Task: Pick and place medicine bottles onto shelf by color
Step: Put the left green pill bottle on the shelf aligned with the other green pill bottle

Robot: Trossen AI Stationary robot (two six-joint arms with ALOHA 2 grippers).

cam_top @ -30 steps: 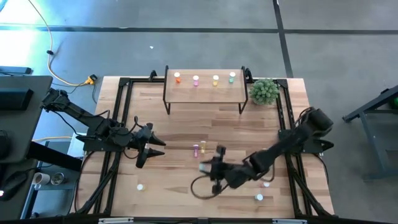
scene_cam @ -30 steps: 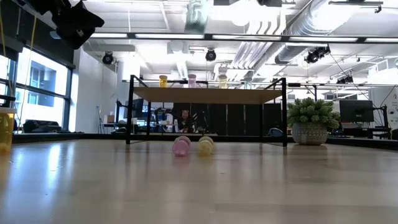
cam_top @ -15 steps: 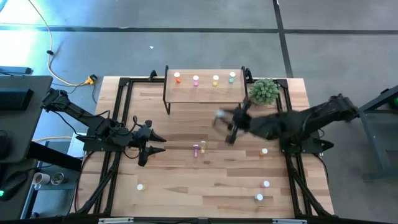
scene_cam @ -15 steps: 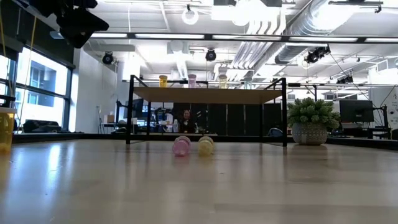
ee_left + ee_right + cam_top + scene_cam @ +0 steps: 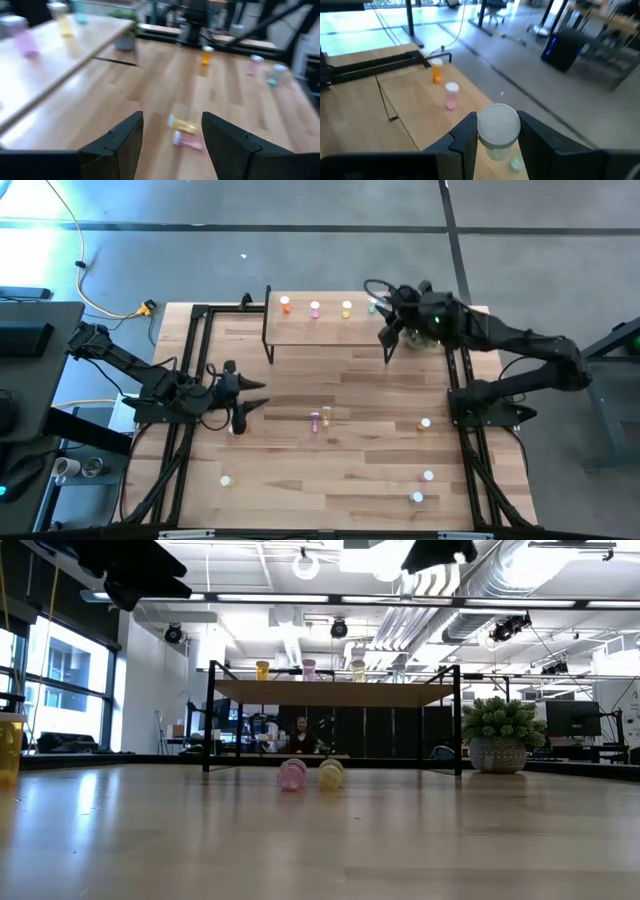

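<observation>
From above, the right gripper (image 5: 385,315) hangs over the shelf's (image 5: 328,326) right end, near the plant (image 5: 428,327). Orange (image 5: 285,305), pink (image 5: 315,308) and yellow (image 5: 346,308) bottles stand on the shelf. The left gripper (image 5: 243,397) moves over the table's left part, fingers apart. At table level, two bottles (image 5: 311,774) lie side by side. In the right wrist view the fingers clamp a white-capped bottle (image 5: 498,131), seemingly green.

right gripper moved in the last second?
Yes. In the high view the right gripper, jaws shut on a white-capped bottle, has swung from the table's near middle up to the shelf's right end, beside the plant.
</observation>
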